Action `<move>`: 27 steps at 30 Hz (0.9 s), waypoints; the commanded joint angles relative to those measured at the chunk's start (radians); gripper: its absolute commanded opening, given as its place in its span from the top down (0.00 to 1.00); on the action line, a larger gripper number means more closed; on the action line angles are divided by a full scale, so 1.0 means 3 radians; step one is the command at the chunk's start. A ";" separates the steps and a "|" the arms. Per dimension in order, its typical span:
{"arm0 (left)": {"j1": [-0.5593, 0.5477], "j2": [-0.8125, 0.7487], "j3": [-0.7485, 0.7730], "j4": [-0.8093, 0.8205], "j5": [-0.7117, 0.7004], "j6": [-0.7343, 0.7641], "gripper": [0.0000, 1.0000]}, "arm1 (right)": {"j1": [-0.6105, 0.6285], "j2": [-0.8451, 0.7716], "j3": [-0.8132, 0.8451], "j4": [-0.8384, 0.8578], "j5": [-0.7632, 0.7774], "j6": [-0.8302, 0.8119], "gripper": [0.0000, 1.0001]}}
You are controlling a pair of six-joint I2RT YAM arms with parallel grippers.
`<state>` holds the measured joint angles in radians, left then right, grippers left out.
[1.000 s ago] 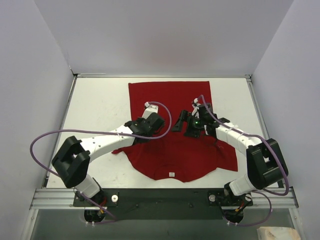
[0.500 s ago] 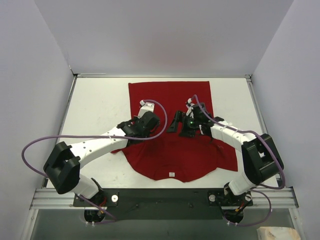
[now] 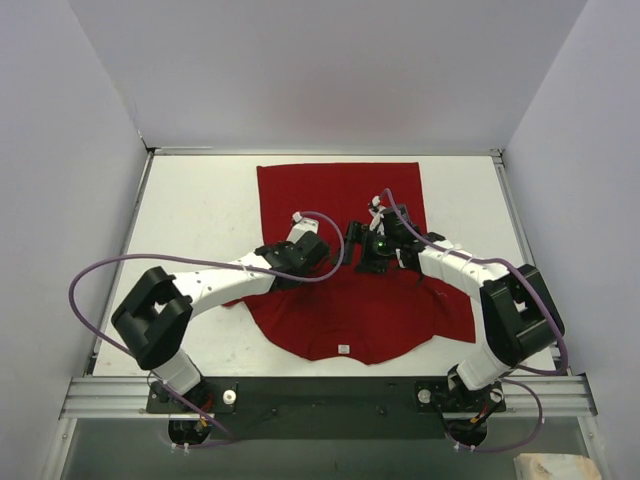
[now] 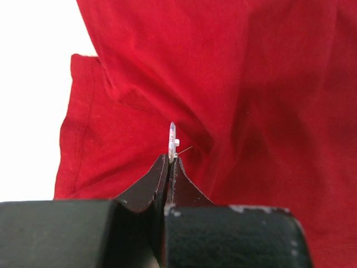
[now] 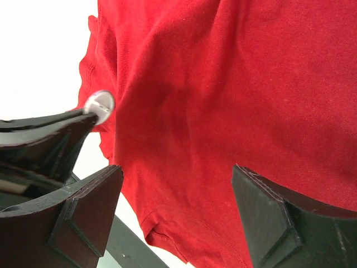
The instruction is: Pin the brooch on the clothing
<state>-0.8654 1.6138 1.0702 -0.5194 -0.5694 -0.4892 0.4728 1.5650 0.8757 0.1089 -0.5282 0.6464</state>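
The red T-shirt [image 3: 335, 195] lies flat on the white table, its small white label [image 3: 343, 349] at the near neckline. My left gripper [image 3: 328, 256] hovers over the shirt's middle, shut on the brooch [image 4: 172, 142], a thin silvery disc seen edge-on with its pin [image 4: 184, 149] sticking out to the right. My right gripper [image 3: 362, 251] is open and empty just to the right of it, above the shirt [image 5: 223, 100]. In the right wrist view the brooch [image 5: 99, 103] shows as a round silver disc at the left gripper's fingertips [image 5: 50, 131], left of my open right gripper [image 5: 177, 187].
The bare white table [image 3: 200, 210] lies left and right of the shirt. Grey walls enclose the table on three sides. The black base rail [image 3: 330, 395] runs along the near edge. Purple cables loop off both arms.
The left gripper, still holding the brooch, has come down a little, closer to the shirt. The right gripper has edged left and slightly away from the near edge.
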 commanded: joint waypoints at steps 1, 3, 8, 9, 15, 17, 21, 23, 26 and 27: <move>-0.0071 0.0122 0.0073 0.0054 -0.0004 -0.0021 1.00 | 0.0014 0.0004 0.0134 0.0010 -0.0019 -0.0022 0.18; -0.0112 0.0183 0.0109 0.0059 -0.0004 -0.0021 1.00 | 0.0014 0.0009 0.0134 0.0010 -0.0024 -0.0028 0.18; -0.0158 0.0286 0.0242 0.0039 -0.0004 -0.0005 1.00 | 0.0004 0.0040 0.0139 0.0000 -0.0014 -0.0038 0.18; -0.0163 0.0321 0.0267 0.0029 -0.0004 0.0000 1.00 | -0.0001 0.0045 0.0139 -0.0005 -0.0014 -0.0033 0.18; -0.0199 0.0332 0.0395 -0.0038 -0.0066 -0.0026 1.00 | -0.0022 0.0070 0.0144 -0.0015 -0.0019 -0.0053 0.18; -0.0204 0.0291 0.0390 -0.0013 -0.0076 -0.0031 1.00 | -0.0022 0.0081 0.0149 -0.0020 -0.0019 -0.0048 0.18; -0.0199 0.0164 0.0390 0.0023 -0.0076 -0.0031 1.00 | -0.0027 0.0116 0.0159 -0.0015 -0.0039 -0.0053 0.18; -0.0204 0.0118 0.0390 0.0034 -0.0081 -0.0041 1.00 | -0.0022 0.0147 0.0169 -0.0020 -0.0050 -0.0048 0.18; -0.0199 0.0015 0.0349 0.0074 -0.0086 -0.0057 1.00 | -0.0022 0.0167 0.0175 -0.0010 -0.0060 -0.0058 0.18; -0.0204 -0.0041 0.0339 0.0085 -0.0091 -0.0062 1.00 | -0.0027 0.0173 0.0175 -0.0010 -0.0060 -0.0058 0.18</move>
<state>-0.9222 1.6909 1.1488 -0.5289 -0.5716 -0.4911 0.4709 1.6146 0.8886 0.1081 -0.5289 0.6453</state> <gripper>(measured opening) 0.032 0.818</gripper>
